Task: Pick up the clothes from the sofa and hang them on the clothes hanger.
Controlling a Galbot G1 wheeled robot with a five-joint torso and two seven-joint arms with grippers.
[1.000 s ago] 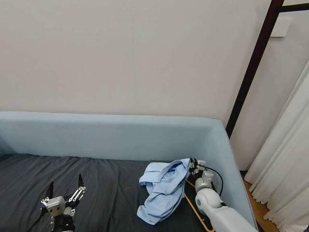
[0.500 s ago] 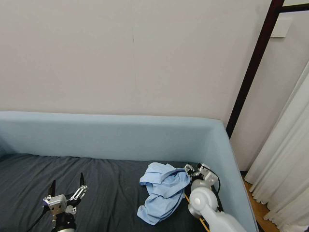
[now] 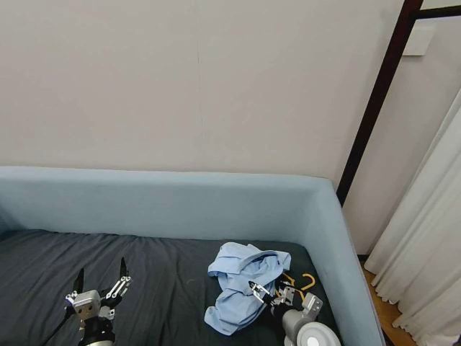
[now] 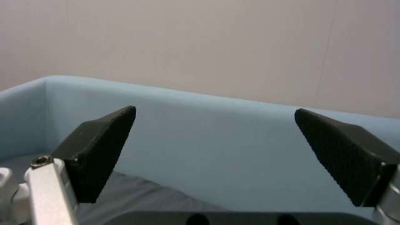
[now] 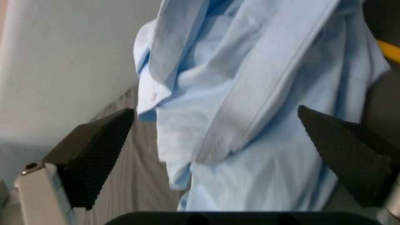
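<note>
Low in the frame, at the bottom right of the head view, the right end effector [image 3: 265,294] sits just beside the crumpled blue shirt [image 3: 241,285], its fingers spread wide. Its own wrist view confirms it: the two dark pads stand far apart with the right end effector [image 5: 218,154] facing the shirt [image 5: 250,93], whose folds and collar hang across the gap, and nothing is pinched. At the bottom left, the left end effector [image 3: 100,277] hovers over the dark seat with its fingers wide too, well apart from the shirt, holding nothing and looking idle. From its wrist, the left end effector [image 4: 218,150] faces only the pale blue sofa back.

Just right of the shirt, a yellow hanger [image 3: 306,280] lies on the seat – its hook pokes out by the sofa arm. Behind both runs the sofa [image 3: 180,202], then the bare wall [image 3: 216,86], with a dark post [image 3: 382,94] and a curtain [image 3: 432,252] at the upper and lower right.

By my reading the task has barely begun – the shirt lies unlifted on the sofa, so the grasp, the lift and the whole hanging step are left
</note>
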